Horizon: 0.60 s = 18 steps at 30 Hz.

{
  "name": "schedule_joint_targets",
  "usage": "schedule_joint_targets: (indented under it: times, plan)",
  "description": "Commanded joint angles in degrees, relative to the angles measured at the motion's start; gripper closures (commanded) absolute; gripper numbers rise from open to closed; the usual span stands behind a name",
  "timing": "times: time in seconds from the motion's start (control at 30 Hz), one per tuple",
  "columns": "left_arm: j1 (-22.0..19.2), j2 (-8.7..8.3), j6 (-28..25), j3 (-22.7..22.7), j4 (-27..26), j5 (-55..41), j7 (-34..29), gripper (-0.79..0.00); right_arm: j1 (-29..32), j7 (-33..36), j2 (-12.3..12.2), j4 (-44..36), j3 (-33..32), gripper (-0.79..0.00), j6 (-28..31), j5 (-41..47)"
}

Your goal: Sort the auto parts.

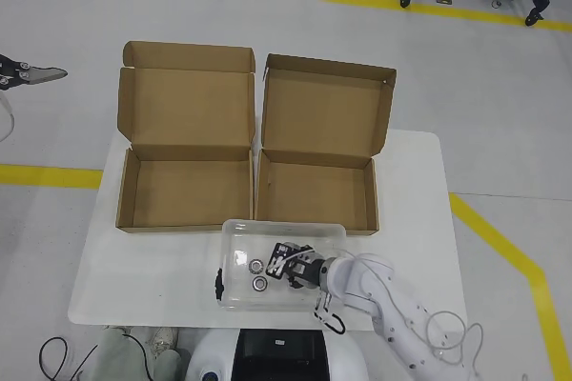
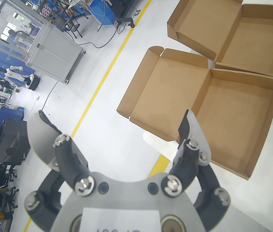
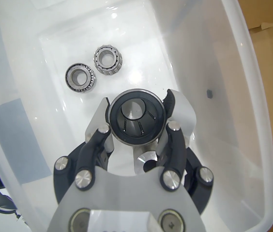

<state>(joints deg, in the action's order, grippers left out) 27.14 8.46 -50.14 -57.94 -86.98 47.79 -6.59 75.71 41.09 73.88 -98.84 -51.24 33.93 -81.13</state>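
**Right hand holds a linear bearing in the bin**

The right hand is clamped on a black-ended linear bearing inside the clear plastic bin. The part's long axis runs back toward the wrist, bore facing it. Two tapered roller bearings lie side by side just past the fingertips. The nearer cardboard box sits just over the bin wall from this hand, probably the drop. The left hand hangs open, well apart. Engraving on one roller bearing is unreadable.

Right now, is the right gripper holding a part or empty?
Holding one: the right gripper is shut on a black-rimmed sleeve, clamping it from both sides inside the clear bin.
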Motion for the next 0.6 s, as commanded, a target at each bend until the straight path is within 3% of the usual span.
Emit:
schedule_joint_targets:
  times: [0.0, 0.23, 0.57]
  plan:
    - [0.0, 0.0, 0.0, 0.0, 0.0, 0.0, 0.0, -0.785, -0.1, -0.4, 0.0, -0.1, 0.0, 0.0, -0.1, 0.2]
    - [0.0, 0.0, 0.0, 0.0, 0.0, 0.0, 0.0, -0.785, 0.8, -4.3, -0.5, -1.0, -1.4, 0.0, -0.6, 0.7]
    - [0.0, 0.0, 0.0, 0.0, 0.0, 0.0, 0.0, -0.785, 3.5, -15.5, -1.5, -3.8, -3.5, 0.0, 1.8, 1.9]
